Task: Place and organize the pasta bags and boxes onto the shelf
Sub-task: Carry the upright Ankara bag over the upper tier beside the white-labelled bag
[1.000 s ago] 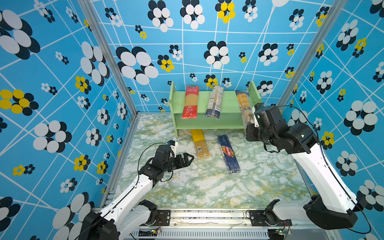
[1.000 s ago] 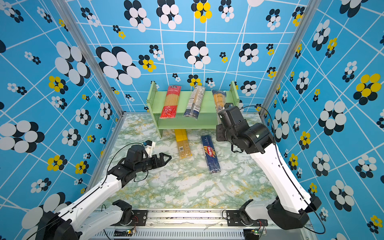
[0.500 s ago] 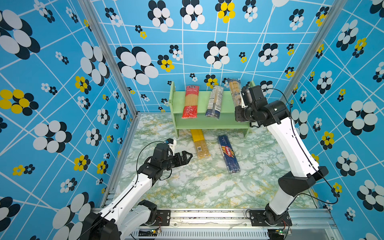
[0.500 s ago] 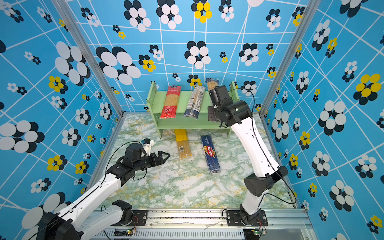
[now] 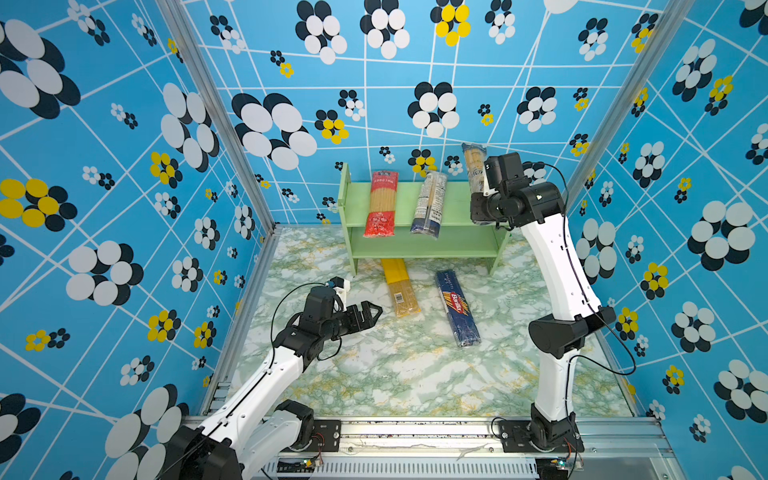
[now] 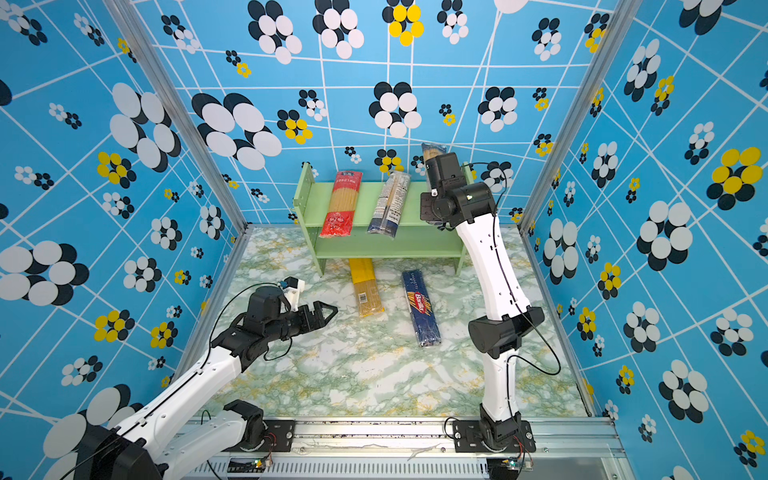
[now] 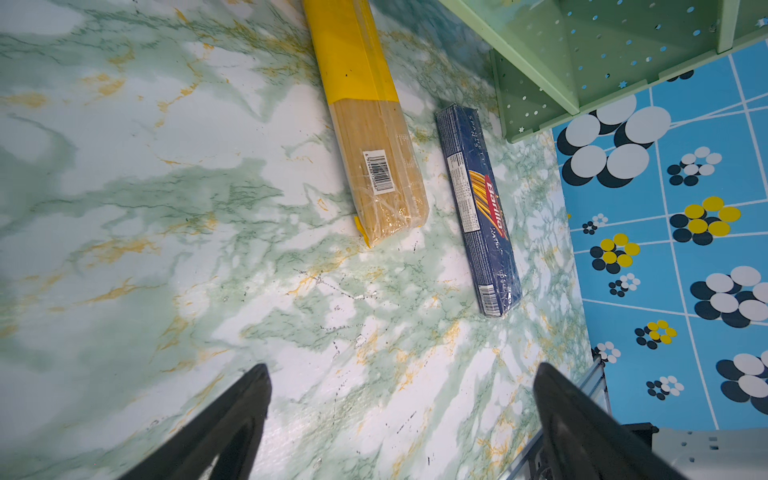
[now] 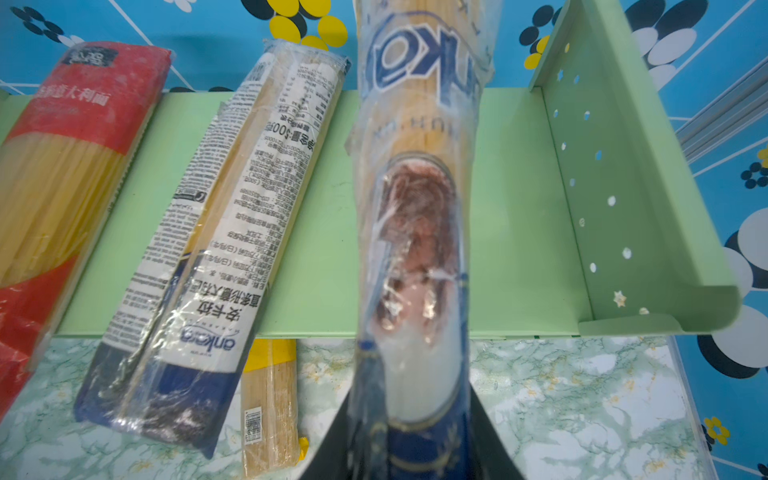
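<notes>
A small pale-green two-tier shelf (image 5: pixel 419 249) stood against the back wall of a blue, flower-patterned enclosure, on a green-and-white marbled tabletop (image 5: pixel 395 374).

Two spaghetti packs lay side by side on its top tier, their near ends overhanging the front edge. On the left was a clear bag with red ends (image 5: pixel 381 203). To its right was a slightly slanted blue-and-white Ankara bag (image 5: pixel 430 203).

The right gripper (image 8: pixel 413 436) reached over the right part of that tier. Its fingers were clamped on the near end of a third spaghetti bag, blue and yellow (image 5: pixel 475 166). This bag pointed toward the back wall, between the Ankara bag and the shelf's right side panel. I could not tell whether it touched the tier.

Two packs lay on the tabletop in front of the shelf, apart from each other. A yellow bag with a barcode label (image 5: pixel 400 291) had its far end tucked under the shelf. The dark blue Barilla box (image 5: pixel 457 307) lay to its right.

The left gripper (image 5: pixel 370 311) hung low over the tabletop, left of the yellow bag. Its fingers were spread wide and held nothing.
</notes>
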Controlling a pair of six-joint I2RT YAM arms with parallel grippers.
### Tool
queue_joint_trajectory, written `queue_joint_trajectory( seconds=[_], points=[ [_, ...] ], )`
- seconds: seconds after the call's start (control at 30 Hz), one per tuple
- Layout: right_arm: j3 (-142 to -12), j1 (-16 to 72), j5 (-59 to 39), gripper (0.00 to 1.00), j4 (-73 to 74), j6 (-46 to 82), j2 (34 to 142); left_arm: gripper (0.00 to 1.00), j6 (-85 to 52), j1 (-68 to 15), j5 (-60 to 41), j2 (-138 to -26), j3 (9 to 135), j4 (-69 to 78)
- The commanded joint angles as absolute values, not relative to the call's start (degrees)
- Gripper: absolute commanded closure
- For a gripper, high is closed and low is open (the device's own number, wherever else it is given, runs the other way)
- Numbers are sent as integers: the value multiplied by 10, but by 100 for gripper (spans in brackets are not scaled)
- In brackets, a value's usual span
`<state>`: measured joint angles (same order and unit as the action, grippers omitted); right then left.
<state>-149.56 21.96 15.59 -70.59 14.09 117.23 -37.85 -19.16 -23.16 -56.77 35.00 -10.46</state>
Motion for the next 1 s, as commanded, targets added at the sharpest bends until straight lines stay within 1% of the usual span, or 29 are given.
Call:
queue_joint_trajectory(
  seconds=[0.0,0.63,0.97],
  points=[
    [-1524,213,152,100,-641,128,1173,0,-365,-185,-238,-559,360,-118],
    [-1523,198,145,100,-632,115,1221,0,-370,-174,-243,-578,350,-98],
    [-1513,197,141,100,-630,118,1230,0,-370,-165,-244,-571,343,-98]
  ],
)
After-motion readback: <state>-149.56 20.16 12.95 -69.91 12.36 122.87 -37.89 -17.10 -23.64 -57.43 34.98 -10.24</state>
